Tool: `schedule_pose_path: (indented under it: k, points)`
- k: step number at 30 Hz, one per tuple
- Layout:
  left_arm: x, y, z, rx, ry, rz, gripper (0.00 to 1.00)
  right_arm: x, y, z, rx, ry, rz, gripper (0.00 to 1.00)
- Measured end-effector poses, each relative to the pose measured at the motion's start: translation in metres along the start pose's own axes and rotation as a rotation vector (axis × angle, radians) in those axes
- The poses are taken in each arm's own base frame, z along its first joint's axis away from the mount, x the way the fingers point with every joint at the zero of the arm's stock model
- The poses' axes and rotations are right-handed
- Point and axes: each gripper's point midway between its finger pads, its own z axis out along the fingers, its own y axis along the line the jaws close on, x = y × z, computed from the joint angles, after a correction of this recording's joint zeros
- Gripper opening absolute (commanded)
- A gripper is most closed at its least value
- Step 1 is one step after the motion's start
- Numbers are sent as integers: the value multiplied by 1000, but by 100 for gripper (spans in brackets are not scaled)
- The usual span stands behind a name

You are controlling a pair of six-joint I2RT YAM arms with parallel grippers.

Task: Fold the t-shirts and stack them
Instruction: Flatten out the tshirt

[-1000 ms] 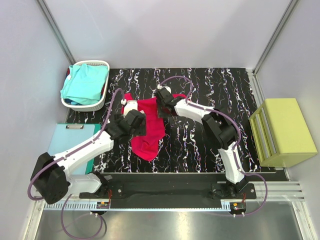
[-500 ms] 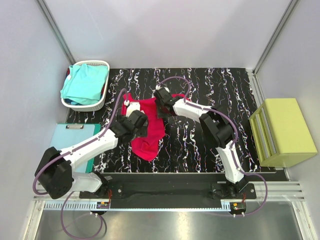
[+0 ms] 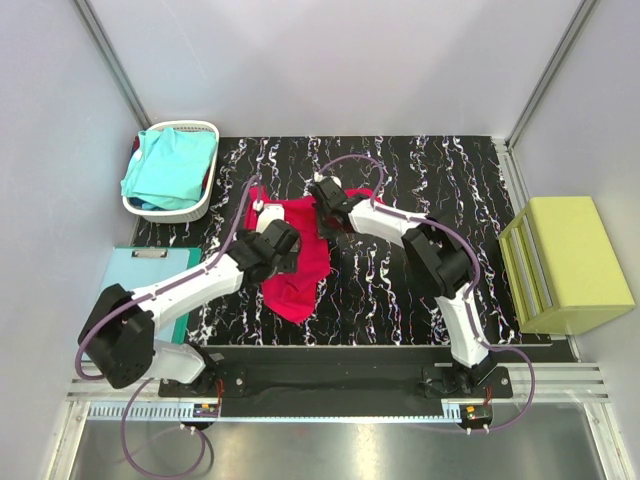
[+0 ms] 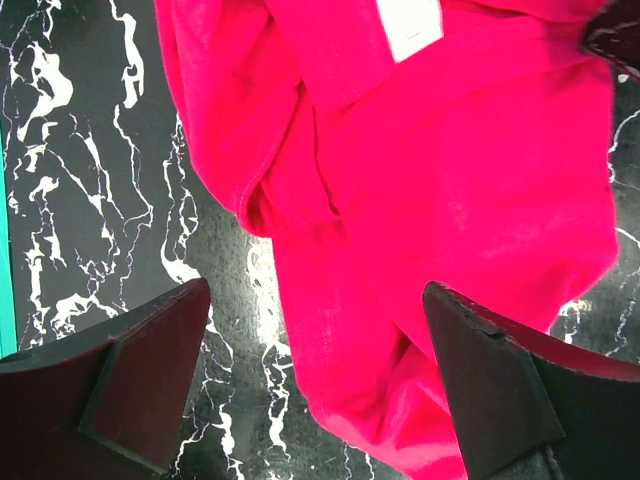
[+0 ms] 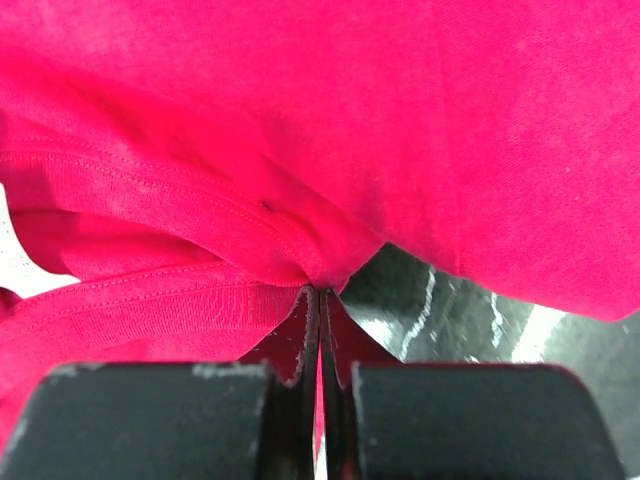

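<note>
While I count two shirts, the red shirt (image 3: pixel 297 262) lies crumpled on the black marbled table (image 3: pixel 430 170) and the turquoise shirt (image 3: pixel 170 165) sits in one white basket (image 3: pixel 200 207), far left. Grey walls close it in. My left gripper (image 4: pixel 315 330) hovers spread over red cloth; my right gripper (image 5: pixel 318 300) pinches its hem. Since a second ago, my left gripper has lowered slightly.

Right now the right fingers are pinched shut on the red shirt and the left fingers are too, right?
No. The left fingers are open, spread over the red shirt, as the left wrist view shows. The right fingers are pinched shut on it.
</note>
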Motion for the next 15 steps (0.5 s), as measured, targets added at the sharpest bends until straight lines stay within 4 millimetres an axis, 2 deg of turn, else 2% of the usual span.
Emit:
schedule_pose_path:
  k: [4, 7, 10, 15]
  points:
    - [2, 2, 6, -17, 13, -1, 91, 5, -8, -8, 26, 6, -5, 0]
    - [0, 8, 15, -34, 25, -42, 84, 5, -12, -18, 38, 4, -7, 0]
    - [-1, 14, 25, -55, 36, -74, 72, 1, -13, -25, 45, -9, -5, 0]
    - [12, 11, 39, -67, 85, -62, 47, -4, -12, -34, 41, -23, -4, 0]
